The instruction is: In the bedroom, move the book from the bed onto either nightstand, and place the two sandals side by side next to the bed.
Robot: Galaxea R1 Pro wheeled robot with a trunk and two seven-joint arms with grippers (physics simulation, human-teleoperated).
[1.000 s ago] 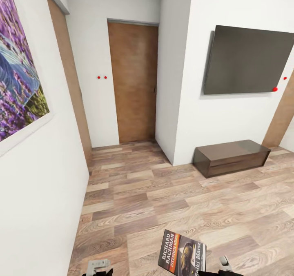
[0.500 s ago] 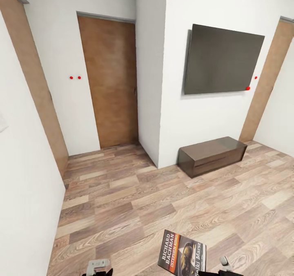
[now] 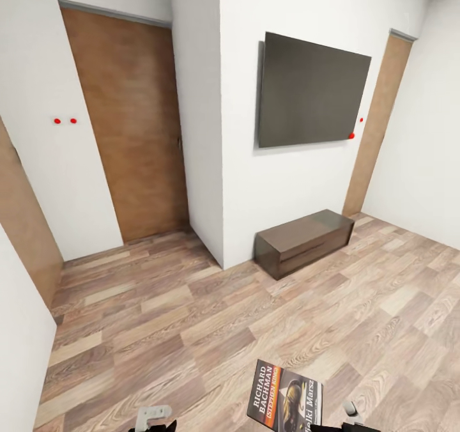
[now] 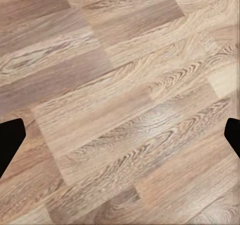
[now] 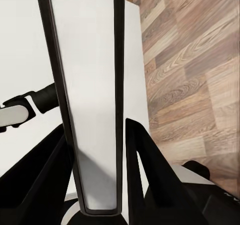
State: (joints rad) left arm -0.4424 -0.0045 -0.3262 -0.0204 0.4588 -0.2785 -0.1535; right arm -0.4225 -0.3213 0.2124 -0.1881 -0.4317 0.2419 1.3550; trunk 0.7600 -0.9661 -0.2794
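Right wrist view: the book (image 5: pixel 95 85) is seen edge-on, its pale page block pinched between the two dark fingers (image 5: pixel 145 170) of the right gripper (image 5: pixel 97 185), so the jaws are pressed onto it. In the head view the book (image 3: pixel 285 397) is held upright at the lower edge, its cover with the orange-and-white band facing the camera, above the plank floor (image 3: pixel 191 317). The left gripper (image 3: pixel 153 418) shows beside it at the lower edge; in the left wrist view its dark fingertips (image 4: pixel 10 140) sit at opposite edges with bare floor between, so those jaws are spread and hold nothing.

Farther off, a long low dark bench (image 3: pixel 305 241) stands against the white wall under a big black screen (image 3: pixel 313 92), with a brown door (image 3: pixel 131 125) to its left.

The step in hand is judged to be carrying the book to a nightstand. The grip should be kept firm and the book level, and the base turned until a nightstand is found; the low bench should not be mistaken for one.
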